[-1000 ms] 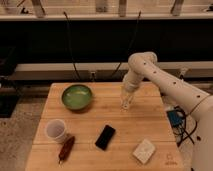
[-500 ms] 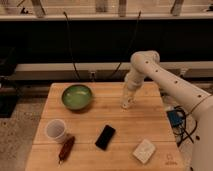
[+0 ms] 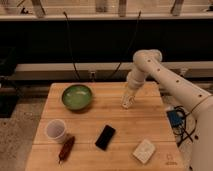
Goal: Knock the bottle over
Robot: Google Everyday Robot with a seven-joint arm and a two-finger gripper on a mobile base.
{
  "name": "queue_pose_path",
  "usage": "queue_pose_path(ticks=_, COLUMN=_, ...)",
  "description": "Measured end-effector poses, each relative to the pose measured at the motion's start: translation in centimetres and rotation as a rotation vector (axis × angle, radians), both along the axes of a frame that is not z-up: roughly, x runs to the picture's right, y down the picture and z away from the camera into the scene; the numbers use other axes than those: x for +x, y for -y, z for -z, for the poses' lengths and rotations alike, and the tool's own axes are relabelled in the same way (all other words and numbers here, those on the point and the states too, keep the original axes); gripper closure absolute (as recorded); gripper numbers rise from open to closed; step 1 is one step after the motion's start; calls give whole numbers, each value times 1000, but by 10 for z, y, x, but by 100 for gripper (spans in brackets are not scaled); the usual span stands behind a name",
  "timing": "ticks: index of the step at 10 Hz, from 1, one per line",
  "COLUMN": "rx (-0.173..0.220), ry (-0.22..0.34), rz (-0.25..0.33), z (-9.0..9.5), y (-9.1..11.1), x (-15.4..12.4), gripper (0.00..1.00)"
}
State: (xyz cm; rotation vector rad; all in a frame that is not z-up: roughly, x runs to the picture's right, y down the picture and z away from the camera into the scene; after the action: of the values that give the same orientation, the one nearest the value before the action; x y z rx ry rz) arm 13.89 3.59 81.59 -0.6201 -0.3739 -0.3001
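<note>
The gripper (image 3: 128, 101) hangs shut, well above the table's (image 3: 150, 125) far right, so a firm sideways sweep high on the bottle should topple it.

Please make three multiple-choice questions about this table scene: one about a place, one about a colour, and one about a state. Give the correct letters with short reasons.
1. Where is the claw?
A. Over the back right part of the wooden table
B. Above the white cup
C. Beside the black phone

2. What colour is the round bowl?
A. Red
B. Green
C. Blue

3. How does the white plastic cup at front left stand?
A. Upside down
B. Lying on its side
C. Upright, mouth up

Answers: 1 A, the arm reaches down there, right of the bowl. 2 B, its inside and rim are green. 3 C, its open rim faces up, beside the reddish-brown object.
</note>
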Motion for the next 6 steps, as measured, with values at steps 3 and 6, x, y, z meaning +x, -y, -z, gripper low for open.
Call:
queue_pose_path(ticks=3, rx=5, ry=6, rz=2, z=0, y=2, x=5, gripper=100)
queue_pose_path(ticks=6, rx=4, ry=15, rz=10, z=3, y=0, x=9, gripper=100)
